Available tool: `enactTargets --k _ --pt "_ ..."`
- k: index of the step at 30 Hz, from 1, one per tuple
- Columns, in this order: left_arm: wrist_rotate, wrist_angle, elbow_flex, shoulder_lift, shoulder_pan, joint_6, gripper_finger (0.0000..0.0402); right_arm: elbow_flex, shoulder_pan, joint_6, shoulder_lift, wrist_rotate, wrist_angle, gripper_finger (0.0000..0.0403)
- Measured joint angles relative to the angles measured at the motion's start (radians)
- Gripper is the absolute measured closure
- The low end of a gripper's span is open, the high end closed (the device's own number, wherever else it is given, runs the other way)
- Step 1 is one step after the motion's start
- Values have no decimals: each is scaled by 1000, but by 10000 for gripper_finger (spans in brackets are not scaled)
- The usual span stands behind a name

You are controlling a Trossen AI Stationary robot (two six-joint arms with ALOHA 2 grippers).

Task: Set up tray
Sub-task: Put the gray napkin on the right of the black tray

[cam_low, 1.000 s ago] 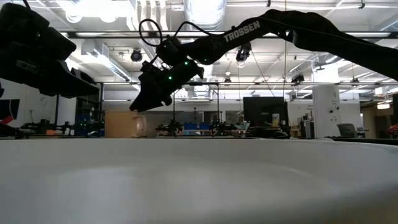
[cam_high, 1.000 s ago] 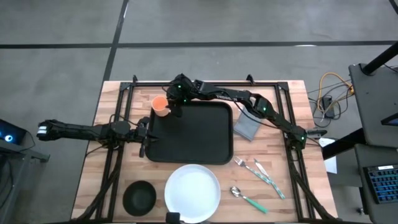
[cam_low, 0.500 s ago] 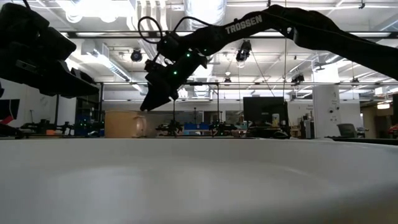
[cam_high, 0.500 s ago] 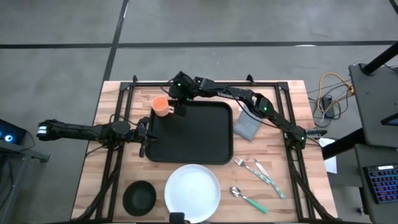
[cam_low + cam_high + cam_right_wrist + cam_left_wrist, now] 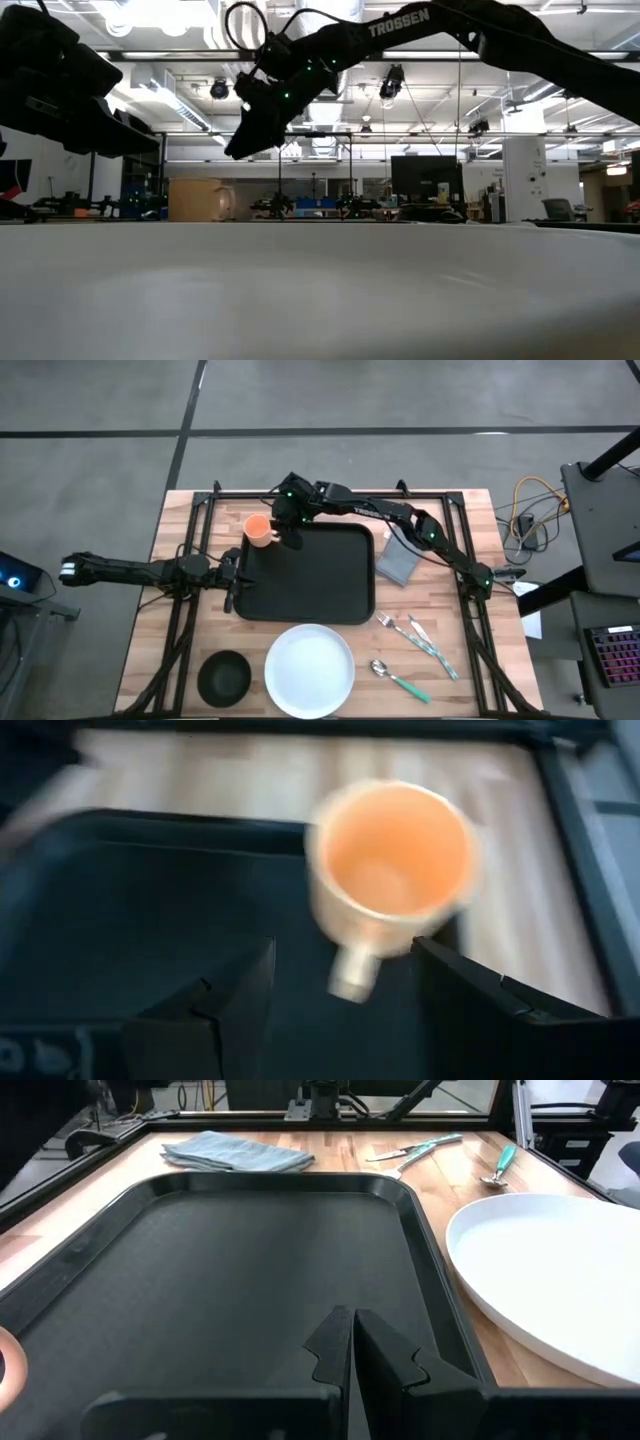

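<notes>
tray [image 5: 310,575]: lies flat in the middle of the tabletop [image 5: 460,685], only the orange cup on its black floor
orange cup [image 5: 259,530]: upright in the tray, inside its far left corner, handle turned toward the tray's middle
right end effector [image 5: 292,536]: fingers apart, hanging above that corner with the cup just beyond the fingertips; nothing held
left end effector [image 5: 352,1342]: fingers pressed together, empty, low over the tray's left edge and pointing across it
other pieces: white plate [image 5: 310,670] and black bowl [image 5: 224,677] on the near side, folded cloth [image 5: 397,564] to the tray's right, fork [image 5: 398,627], knife [image 5: 432,644] and spoon [image 5: 398,677] near the right front
step in hand: by my reading, the cup is the piece just brought to the tray, already set down and let go, with the gripper drawing away
next move: would need the open fingers moved clear of the cup and its handle, then on to another piece
</notes>
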Motion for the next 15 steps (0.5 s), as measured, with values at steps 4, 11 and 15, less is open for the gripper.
enactTargets --k 4,11,15 --pt "0 0 0 0 0 0 401 0 28 0 -13 -76 -7 182" --pt "0 0 0 0 0 0 401 0 57 -1 -33 -75 -40 182" --pt "0 0 0 0 0 0 401 0 64 -5 -51 -82 -81 182"
